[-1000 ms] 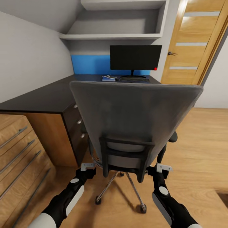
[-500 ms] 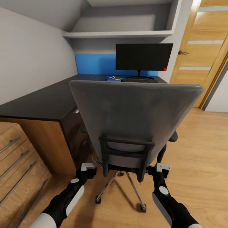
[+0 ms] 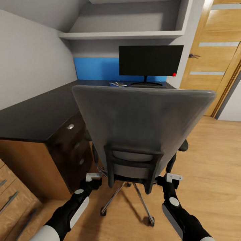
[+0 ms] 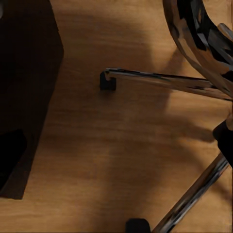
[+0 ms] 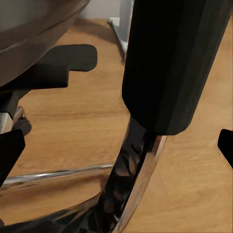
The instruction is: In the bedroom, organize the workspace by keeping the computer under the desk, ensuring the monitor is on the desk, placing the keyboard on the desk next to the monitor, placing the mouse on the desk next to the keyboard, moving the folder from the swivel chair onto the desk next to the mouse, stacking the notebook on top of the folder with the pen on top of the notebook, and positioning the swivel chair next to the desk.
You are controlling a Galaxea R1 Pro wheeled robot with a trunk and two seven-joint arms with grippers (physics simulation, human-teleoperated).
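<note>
Fingers perhaps open, swivel chair (image 3: 140, 124), black desk (image 3: 36, 113), plank floor (image 3: 214, 160)

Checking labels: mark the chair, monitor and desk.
chair (image 3: 140, 117), head view, middle of the grey backrest.
monitor (image 3: 150, 60), head view, centre of the black screen.
desk (image 3: 40, 113), head view, bare black top near the drawers.

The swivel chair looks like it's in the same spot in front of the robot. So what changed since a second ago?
Mostly the camera moved: the robot rolled forward, so the desk with its drawer knobs looks nearer, and the wooden dresser slid almost out of the picture. The swivel chair kept its spot between the left gripper and right gripper, so it went along with the robot. The monitor stayed on the desk.
</note>
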